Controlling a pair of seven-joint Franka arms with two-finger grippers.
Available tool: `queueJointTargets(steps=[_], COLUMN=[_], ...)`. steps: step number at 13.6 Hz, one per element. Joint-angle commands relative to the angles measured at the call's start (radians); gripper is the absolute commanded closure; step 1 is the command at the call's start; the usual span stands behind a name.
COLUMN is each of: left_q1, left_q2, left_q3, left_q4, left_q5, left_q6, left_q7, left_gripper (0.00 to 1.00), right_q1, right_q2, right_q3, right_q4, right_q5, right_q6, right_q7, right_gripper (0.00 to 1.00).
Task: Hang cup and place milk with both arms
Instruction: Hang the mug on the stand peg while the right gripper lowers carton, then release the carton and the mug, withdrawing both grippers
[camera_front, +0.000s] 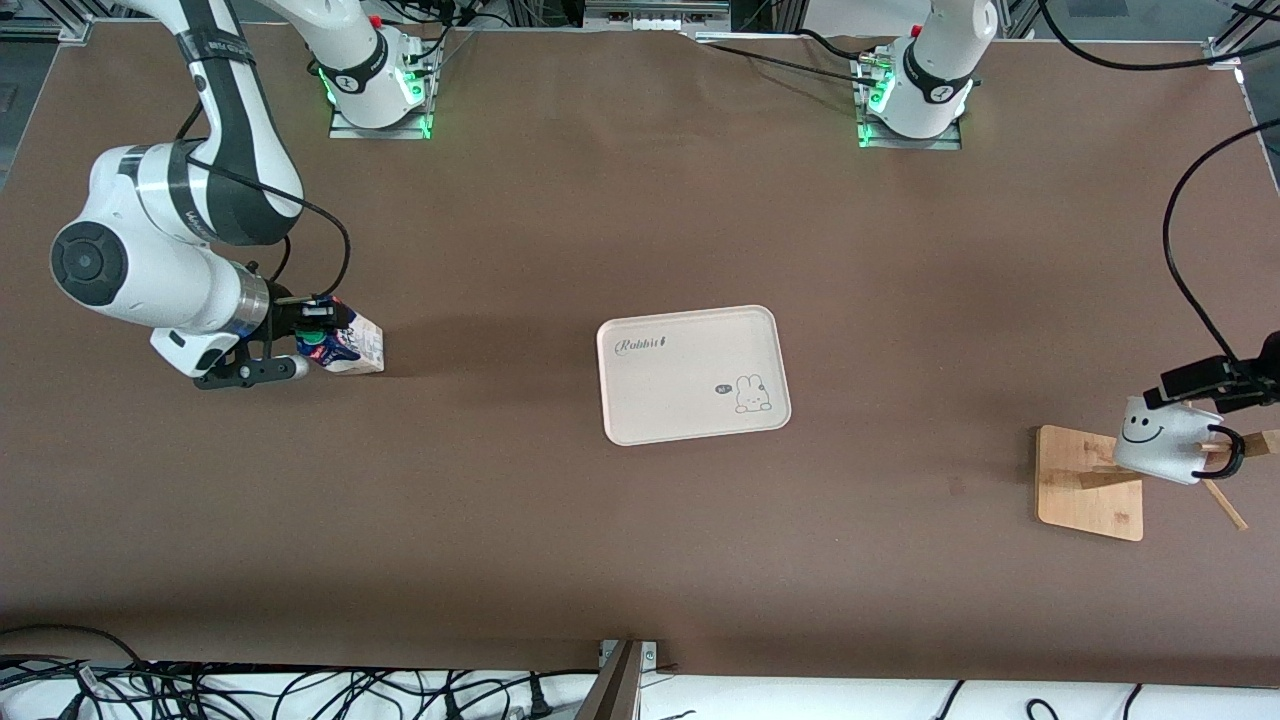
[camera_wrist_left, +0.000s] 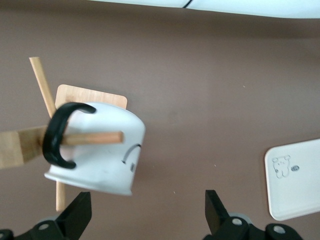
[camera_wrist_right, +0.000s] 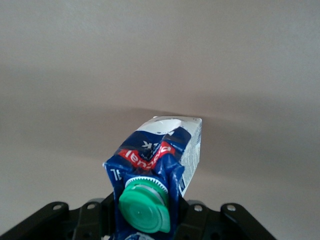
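Right hand (camera_front: 322, 330) grips milk (camera_front: 352, 347) — cup (camera_front: 1165, 440) hangs, left hand (camera_wrist_left: 145, 212) open.

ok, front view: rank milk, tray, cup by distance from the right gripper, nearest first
1. milk: in the right gripper, shut on its top, at the right arm's end of the table.
2. tray: mid-table.
3. cup: hung on the wooden rack at the left arm's end, beside the open left gripper.
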Motion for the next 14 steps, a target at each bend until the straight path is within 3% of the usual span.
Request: queueJointTargets(steps=[1,3,4,5,8,11,14], left_q1=[-0.078,-0.131,-0.143,-0.151,-0.163,-0.165,-0.219], left_q2=[-0.153,-0.251,-0.286,-0.318,-0.378,-0.388,-0.389], left_q3=[0.008,0.008,0.008,0.008,0.008,0.008,0.060], left_q4=[-0.118,-0.221,-0.270,-0.318,-0.407,-0.438,-0.439], left_q5=[0.093,0.128,0.128,0.128,0.131,0.144,0.163], left_q6=[-0.060,-0.069,-0.068,-0.066,-0.066,-0.068,-0.072], left_q7=[-0.019,-0.106,-0.116,-0.120,-0.166,-0.185,-0.189], left_gripper=[0.00,0.00,0.00,0.00,0.00,0.00,0.00], right_q1=[-0.016,-0.025,-0.037,-0.040,-0.048,-0.062,-0.071], right_q2=[-0.064,-0.060,-0.053,-0.055,-0.064,-0.105,-0.158], right_q3=[0.019,0.019,0.019,0.019,0.019,0.019,0.017], right_q4=[-0.095,-0.106,-0.104,-0.103,-0.100,-0.078,0.038], right_q5=[-0.014,-0.013,-0.011,-0.007,-0.007,-0.008,-0.020], right_q6=[0.068,0.104,0.107,0.104,0.093,0.067,-0.100], right_q7=[-0.017,-0.055,-0.061,-0.060,-0.063,-0.061,-0.051], right_gripper=[0.68,0.62,0.26,0.00,0.00,0.00,0.00])
